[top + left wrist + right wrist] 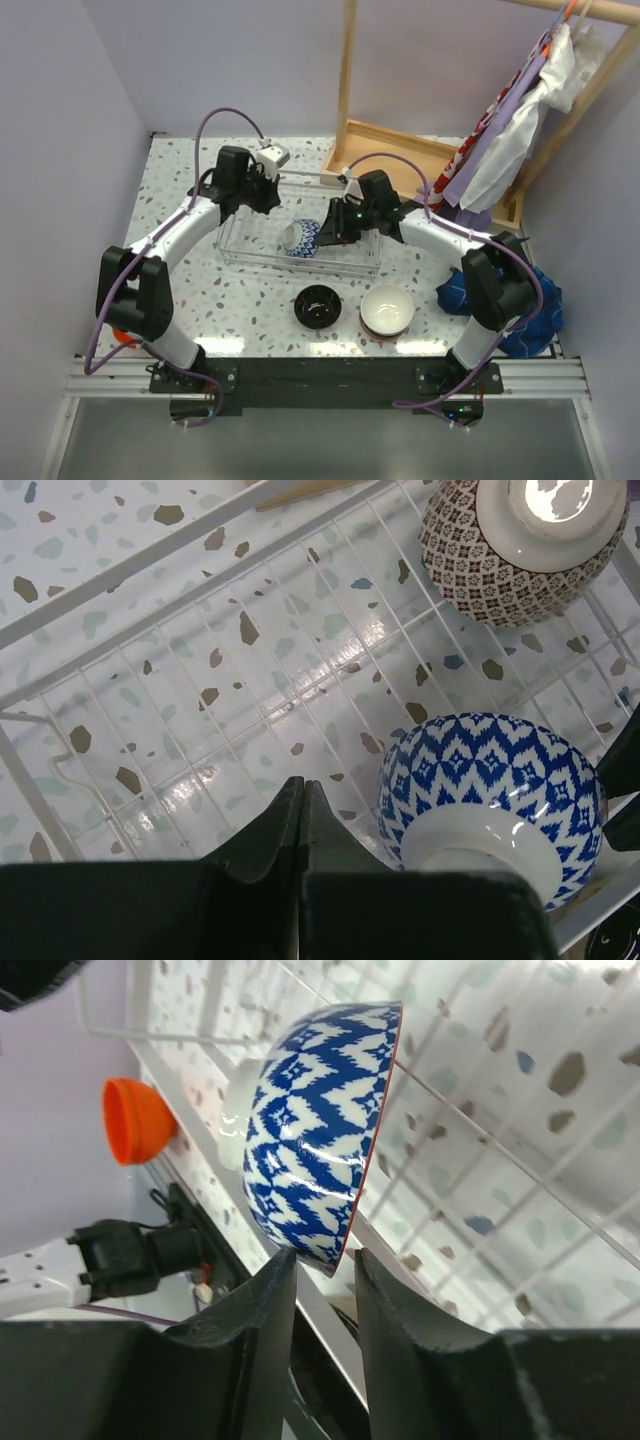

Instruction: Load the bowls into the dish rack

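Note:
The wire dish rack [240,262] lies mid-table. A blue-and-white patterned bowl [300,238] stands on its edge inside it. My right gripper [332,232] is open a little, with this bowl's rim [335,1250] between its fingertips [325,1255]. A brown-patterned bowl [520,545] sits farther along in the rack [150,555]. My left gripper [303,785] is shut and empty over the rack's left part, beside the blue bowl [490,790]. A dark bowl [317,305] and a white bowl [387,308] stand in front of the rack. An orange bowl [138,1120] sits far left.
A wooden frame [400,140] stands behind the rack at the back right. Clothes [520,130] hang on the right. A blue cloth [530,300] lies by the right arm's base. Walls close in the left and back.

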Robot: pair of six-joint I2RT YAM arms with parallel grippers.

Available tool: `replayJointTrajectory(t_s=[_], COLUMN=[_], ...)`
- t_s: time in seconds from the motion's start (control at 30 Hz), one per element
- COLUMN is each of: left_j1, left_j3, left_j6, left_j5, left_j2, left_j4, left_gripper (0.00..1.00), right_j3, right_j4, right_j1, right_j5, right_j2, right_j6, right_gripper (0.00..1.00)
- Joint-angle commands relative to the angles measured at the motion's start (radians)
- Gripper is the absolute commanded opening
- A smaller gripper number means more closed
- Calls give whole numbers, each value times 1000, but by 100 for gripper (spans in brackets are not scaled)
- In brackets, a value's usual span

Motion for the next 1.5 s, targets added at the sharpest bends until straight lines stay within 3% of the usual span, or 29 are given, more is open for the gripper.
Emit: replayJointTrajectory(t_s=[0.0,0.37,0.53,0.7,1.07,1.47], left_j1=[-17,-19,-63,-123,-186,-334], left_j3=[-24,-103,-160,-125,67,7], left_j6=[20,68,22,-20,-51,-83], left_j5=[38,39,45,9,7,12], left_j2=[6,5,11,72,264,224], left_j4=[50,66,152,203,209,178], left_gripper=[0,0,0,0,0,0], right_j3=[16,152,208,257,97,59], right_j4=[-131,-306,-402,-482,-487,-470], right_j1=[-3,-13,-18,-20,-102,-185], right_j5=[50,67,90,146,222,222], right_j2=[-38,-53,-130,-232,-478,-520], right_j6=[-115,-285,-400,-518,-551,-556], right_gripper=[37,45,45,45,46,46])
